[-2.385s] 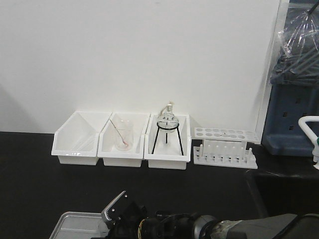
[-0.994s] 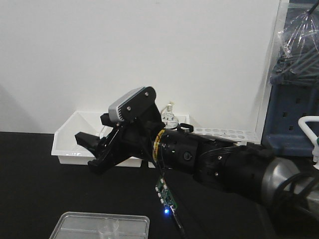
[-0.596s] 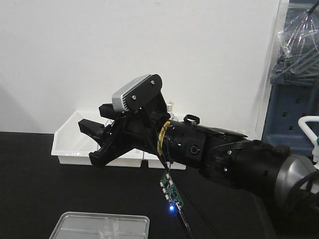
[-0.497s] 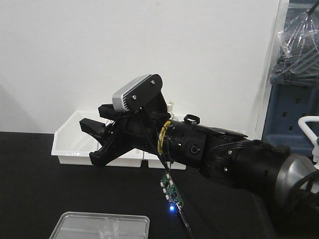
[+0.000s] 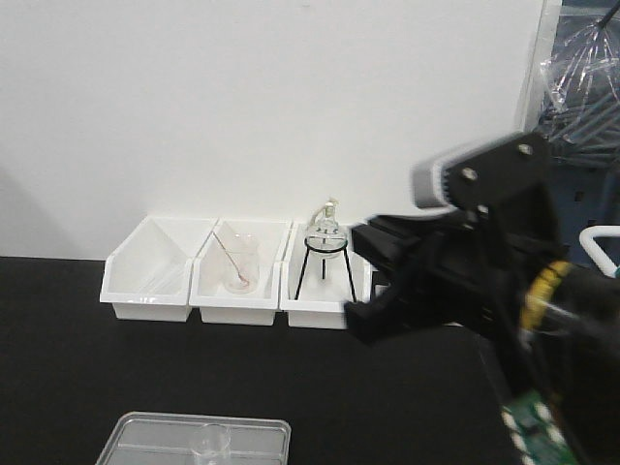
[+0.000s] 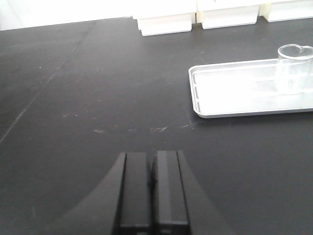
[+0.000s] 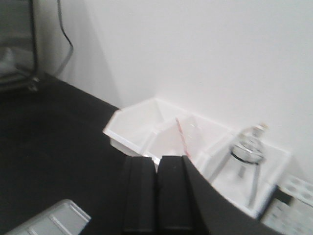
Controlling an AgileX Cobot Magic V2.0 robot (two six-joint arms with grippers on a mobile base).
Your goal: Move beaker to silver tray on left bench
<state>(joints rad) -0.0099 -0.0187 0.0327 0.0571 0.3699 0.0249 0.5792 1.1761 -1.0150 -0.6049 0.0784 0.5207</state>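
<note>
The beaker (image 6: pixel 295 67) stands upright inside the silver tray (image 6: pixel 230 93), w/ nothing visible in it; front view shows it about midway along the tray. Tray sits flat on the left bench (image 5: pixel 87 378), near its front edge, well apart from the bins at the wall.

Landmark = the middle white bin (image 5: pixel 238 291). It holds a clear beaker w/ a pink rod (image 5: pixel 239 271) leaning inside it. Bin just left of it (image 5: pixel 145 283) looks to hold nothing, though its interior is only partly visible. Bin just right of it (image 5: pixel 327 295) holds a round flask on a black tripod (image 5: pixel 325 254). Further right of that, a white tube rack, mostly hidden behind the right arm. The silver tray (image 5: pixel 155 438) lies in front of the middle bin, slightly left.

Left gripper (image 6: pixel 152 183): fingers pressed together, holding nothing, low over bare benchtop left of the tray. Right gripper (image 7: pixel 156 191): fingers together too, nothing between them, raised above the bench and pointing toward the bins; in front view the right arm (image 5: pixel 484 291) is blurred, to the right of the flask bin.
</note>
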